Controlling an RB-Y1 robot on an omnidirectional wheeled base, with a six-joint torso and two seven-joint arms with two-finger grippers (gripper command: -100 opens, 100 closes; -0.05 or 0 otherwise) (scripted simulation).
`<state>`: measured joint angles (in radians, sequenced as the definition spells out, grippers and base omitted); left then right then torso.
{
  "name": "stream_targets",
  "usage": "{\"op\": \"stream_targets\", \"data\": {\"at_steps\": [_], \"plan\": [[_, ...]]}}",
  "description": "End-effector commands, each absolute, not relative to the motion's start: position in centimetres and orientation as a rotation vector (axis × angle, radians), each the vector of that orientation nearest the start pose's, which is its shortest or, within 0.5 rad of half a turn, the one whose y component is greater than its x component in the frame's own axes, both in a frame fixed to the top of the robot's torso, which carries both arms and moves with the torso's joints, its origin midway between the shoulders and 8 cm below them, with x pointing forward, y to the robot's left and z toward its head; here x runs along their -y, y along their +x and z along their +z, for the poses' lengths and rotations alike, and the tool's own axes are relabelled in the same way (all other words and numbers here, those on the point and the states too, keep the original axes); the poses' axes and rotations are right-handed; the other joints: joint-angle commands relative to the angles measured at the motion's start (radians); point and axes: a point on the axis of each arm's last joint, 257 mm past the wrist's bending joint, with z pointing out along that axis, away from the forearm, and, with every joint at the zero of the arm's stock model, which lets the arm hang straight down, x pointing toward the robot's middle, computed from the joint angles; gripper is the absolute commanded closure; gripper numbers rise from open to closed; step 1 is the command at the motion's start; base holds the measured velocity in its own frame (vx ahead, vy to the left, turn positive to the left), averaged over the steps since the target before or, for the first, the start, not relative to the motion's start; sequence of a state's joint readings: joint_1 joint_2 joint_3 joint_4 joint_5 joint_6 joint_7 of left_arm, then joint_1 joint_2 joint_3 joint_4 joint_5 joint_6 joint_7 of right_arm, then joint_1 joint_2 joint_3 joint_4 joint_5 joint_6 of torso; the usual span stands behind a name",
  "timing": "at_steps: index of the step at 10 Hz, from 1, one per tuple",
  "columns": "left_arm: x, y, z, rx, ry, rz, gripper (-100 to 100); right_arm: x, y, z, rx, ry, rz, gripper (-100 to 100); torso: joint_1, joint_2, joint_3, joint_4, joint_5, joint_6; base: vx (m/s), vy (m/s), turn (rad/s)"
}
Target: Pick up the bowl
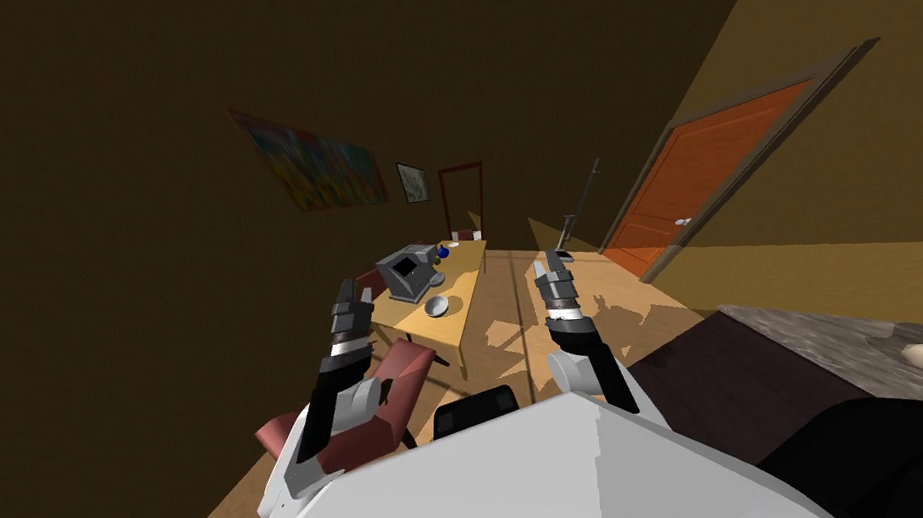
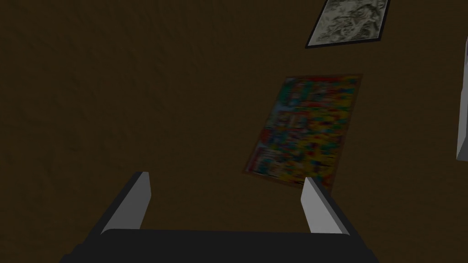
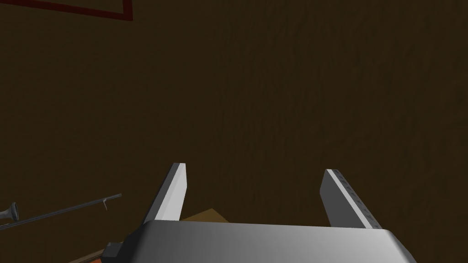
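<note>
Light wooden desk (image 1: pixel 467 271), with a red upholstered armchair (image 1: pixel 408 362) at its near left corner and a grey box-shaped machine (image 1: pixel 405 272) mid-top. Left gripper (image 1: pixel 353 295) and right gripper (image 1: pixel 553 259) hover short of the desk, each with fingers (image 2: pixel 137 201) spread, holding nothing. Small grey round bowl (image 1: pixel 436 306) lies by the desk's right edge, toward the near end, just beside the machine. Approach probably goes best along that edge, clear of the armchair, before one blade drops inside the rim.
</note>
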<state>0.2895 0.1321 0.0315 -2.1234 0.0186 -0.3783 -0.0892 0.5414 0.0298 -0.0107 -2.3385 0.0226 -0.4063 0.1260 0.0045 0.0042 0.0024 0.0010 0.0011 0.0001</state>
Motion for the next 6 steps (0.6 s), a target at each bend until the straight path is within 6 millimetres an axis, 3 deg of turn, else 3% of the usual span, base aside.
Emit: {"op": "stream_targets", "data": {"at_steps": [1,6], "plan": [[-27.3,42.3,-0.3,-0.814,-0.626,-1.22,-100,28.9,34.4,1.9,-0.682,0.672,1.127,0,0.0,0.0,0.0,0.0,0.0,0.0,-0.059,0.047,-0.032],[-27.7,47.2,-4.9,-0.939,-0.747,-1.183,-100,28.9,34.4,1.9,-0.682,0.672,1.127,0,-0.001,0.0,0.0,0.0,0.0,0.0,-0.068,0.055,-0.045]]}}
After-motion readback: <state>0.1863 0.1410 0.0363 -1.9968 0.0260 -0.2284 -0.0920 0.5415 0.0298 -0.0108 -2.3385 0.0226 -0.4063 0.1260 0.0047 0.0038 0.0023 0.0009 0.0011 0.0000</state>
